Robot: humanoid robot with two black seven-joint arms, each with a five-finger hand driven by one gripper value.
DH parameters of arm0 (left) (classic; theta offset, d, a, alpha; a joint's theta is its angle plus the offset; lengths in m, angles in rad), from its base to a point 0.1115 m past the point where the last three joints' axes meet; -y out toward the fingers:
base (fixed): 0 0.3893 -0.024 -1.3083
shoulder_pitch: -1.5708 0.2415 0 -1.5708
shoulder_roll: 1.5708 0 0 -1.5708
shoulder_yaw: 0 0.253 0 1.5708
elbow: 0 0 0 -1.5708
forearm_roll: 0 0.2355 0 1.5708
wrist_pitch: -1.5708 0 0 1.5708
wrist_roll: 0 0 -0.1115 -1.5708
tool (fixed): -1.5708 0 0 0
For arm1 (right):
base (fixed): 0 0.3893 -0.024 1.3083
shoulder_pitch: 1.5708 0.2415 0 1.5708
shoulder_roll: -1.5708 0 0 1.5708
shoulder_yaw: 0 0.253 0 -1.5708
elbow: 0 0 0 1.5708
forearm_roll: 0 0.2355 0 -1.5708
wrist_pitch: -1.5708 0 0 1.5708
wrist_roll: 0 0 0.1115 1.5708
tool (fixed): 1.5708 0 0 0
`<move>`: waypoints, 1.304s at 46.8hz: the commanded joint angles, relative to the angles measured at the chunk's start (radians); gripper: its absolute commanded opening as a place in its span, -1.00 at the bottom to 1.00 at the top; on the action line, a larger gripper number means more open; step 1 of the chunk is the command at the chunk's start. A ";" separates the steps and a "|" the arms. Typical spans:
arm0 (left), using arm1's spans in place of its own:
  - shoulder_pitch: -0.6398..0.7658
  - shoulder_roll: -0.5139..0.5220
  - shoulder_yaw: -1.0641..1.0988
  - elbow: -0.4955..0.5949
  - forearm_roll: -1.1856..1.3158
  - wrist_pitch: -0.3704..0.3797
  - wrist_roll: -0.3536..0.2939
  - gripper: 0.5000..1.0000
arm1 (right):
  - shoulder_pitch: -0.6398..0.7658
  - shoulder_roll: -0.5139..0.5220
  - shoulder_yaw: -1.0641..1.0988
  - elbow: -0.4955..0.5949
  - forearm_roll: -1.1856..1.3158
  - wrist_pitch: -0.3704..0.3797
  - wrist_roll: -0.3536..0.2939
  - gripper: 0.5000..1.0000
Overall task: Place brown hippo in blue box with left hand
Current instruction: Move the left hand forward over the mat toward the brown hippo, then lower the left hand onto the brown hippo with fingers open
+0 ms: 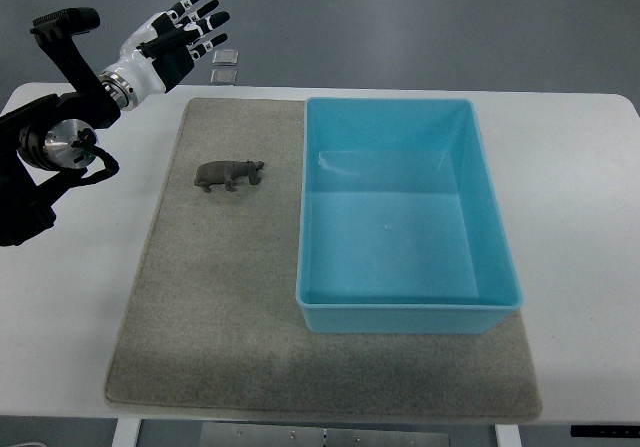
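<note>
A small brown hippo (230,175) lies on its feet on the grey mat (220,307), left of the blue box (405,312). The blue box is open and holds nothing. My left hand (185,32) is raised at the far left, beyond the table's back edge, well up and left of the hippo. Its fingers are spread and hold nothing. The right arm does not show.
The mat lies on a white table (580,187). Two small grey squares (225,65) lie on the floor beyond the table's back edge, next to my left hand. My left arm's black joints (50,147) hang over the table's left end.
</note>
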 commanded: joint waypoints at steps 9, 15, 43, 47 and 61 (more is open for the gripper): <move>-0.001 0.005 0.026 0.002 0.046 -0.012 0.002 1.00 | 0.000 0.000 0.000 0.000 0.000 0.000 0.000 0.74; -0.018 0.022 0.052 -0.004 0.208 -0.003 0.006 1.00 | -0.001 0.000 0.000 0.000 0.000 0.000 0.000 0.74; -0.075 0.177 0.135 -0.257 0.794 -0.025 0.014 0.99 | 0.000 0.000 0.000 0.000 0.000 0.000 0.000 0.74; -0.088 0.202 0.152 -0.283 0.875 -0.054 0.014 1.00 | 0.000 0.000 0.000 0.000 0.000 0.000 0.000 0.74; -0.091 0.236 0.152 -0.329 1.168 -0.108 0.014 0.99 | 0.000 0.000 0.000 0.000 0.000 0.000 0.000 0.74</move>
